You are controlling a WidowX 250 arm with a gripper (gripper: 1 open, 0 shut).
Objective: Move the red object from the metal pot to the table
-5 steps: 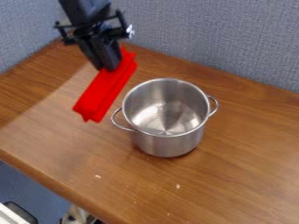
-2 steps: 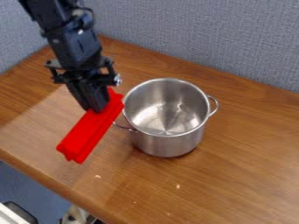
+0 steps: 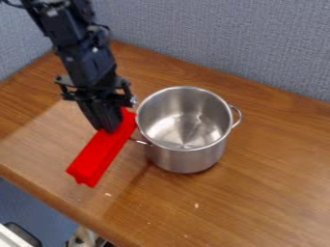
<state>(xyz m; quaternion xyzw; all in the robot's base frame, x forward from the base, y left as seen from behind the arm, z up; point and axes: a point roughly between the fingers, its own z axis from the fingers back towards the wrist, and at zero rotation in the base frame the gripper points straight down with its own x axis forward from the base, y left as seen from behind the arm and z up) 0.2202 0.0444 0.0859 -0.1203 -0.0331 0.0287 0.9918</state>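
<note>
Fingers: the gripper (image 3: 108, 118) points steeply down, its black fingers clamped tight on the upper end of the red object (image 3: 100, 153).
Red object: one bar, outside the pot, slanting from the grip toward 7 o'clock; its lower end is at the table (image 3: 258, 193), whether touching I cannot tell.
Metal pot: one metal pot (image 3: 187, 128), upright at 3 o'clock of the gripper, just beside the bar, nothing inside.
Count: one gripper, one bar, one pot, one table.
Change: a second ago the bar hung higher, near the far edge; since then arm and bar have come down and nearer. The pot has not moved.
</note>
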